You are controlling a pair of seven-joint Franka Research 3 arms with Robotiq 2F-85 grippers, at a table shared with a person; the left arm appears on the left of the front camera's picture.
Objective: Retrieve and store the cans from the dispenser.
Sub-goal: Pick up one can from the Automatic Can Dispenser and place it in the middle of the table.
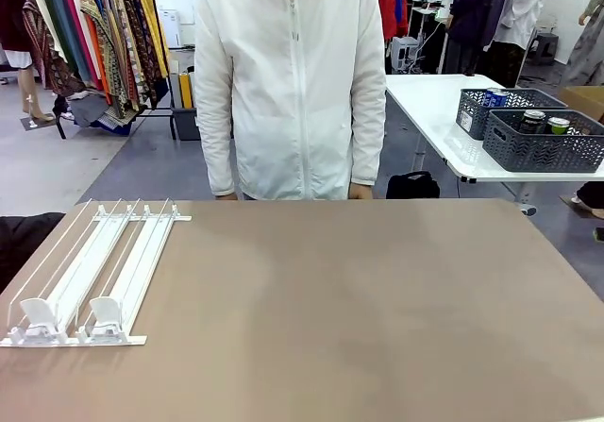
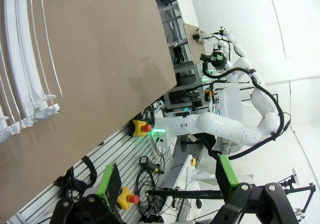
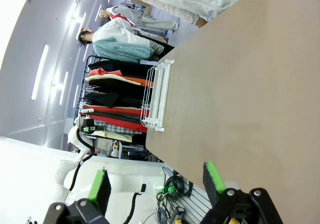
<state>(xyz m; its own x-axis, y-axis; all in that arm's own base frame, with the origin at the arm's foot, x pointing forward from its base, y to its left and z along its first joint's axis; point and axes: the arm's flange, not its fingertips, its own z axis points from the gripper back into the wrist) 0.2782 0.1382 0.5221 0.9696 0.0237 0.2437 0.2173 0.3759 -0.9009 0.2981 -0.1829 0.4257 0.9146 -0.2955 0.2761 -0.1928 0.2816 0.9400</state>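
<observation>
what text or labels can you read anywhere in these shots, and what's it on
No text reads clearly in any view.
Cans in the dark mesh baskets on the far white table: labels too small and blurred to read.
Blue can in the further basket: white marks show, not legible.
Dispenser: plain white, no print visible.
Left gripper and right gripper: no markings legible.

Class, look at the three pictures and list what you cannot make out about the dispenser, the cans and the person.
1. Dispenser: in the left wrist view, the picture's left edge cuts off its rails.
2. Cans: front view, far off in the dark mesh baskets; basket walls hide all but their tops, and the labels are too small to read.
3. Person's hands: front view, mostly behind the table edge.
</observation>
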